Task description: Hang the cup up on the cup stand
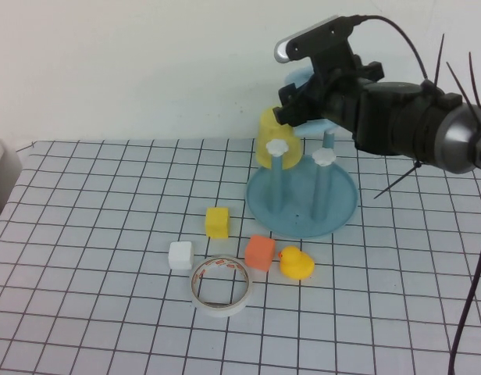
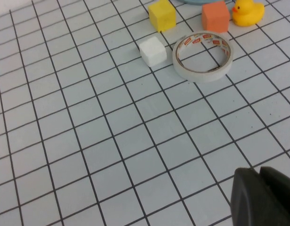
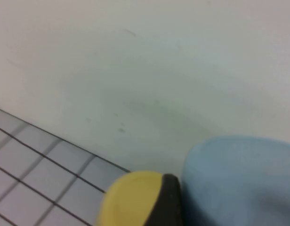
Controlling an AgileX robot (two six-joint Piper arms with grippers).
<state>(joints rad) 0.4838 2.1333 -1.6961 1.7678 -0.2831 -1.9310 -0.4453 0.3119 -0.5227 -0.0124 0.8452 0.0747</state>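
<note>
The right gripper (image 1: pixel 303 100) is up over the far side of the stand (image 1: pixel 303 205), its fingers spread wide around the cup (image 1: pixel 304 76). In the high view only a sliver of light blue shows behind the gripper, above the yellow cup (image 1: pixel 273 134); the right wrist view shows the blue cup filling the space beside one dark finger (image 3: pixel 171 200), with the yellow cup just on the other side. Whether the fingers press the cup I cannot tell, but nothing else appears to hold it aloft, so I judge it carried. The left gripper (image 2: pixel 262 197) is closed and empty, parked high over bare table, well apart from the work.

Progress, as I judge it: the cup is picked up and brought over the stand, but not yet on a peg. Lowering it over a free peg and letting go are left.

Count:
- two cups, one blue, one yellow; the yellow sits upside down at the stand's far left
- one stand, with two white-capped pegs clearly showing
- three blocks: yellow block (image 1: pixel 217 222), white block (image 1: pixel 180 255), orange block (image 1: pixel 259 252)
- one duck (image 1: pixel 295 263)
- one tape roll (image 1: pixel 221 285)
</note>
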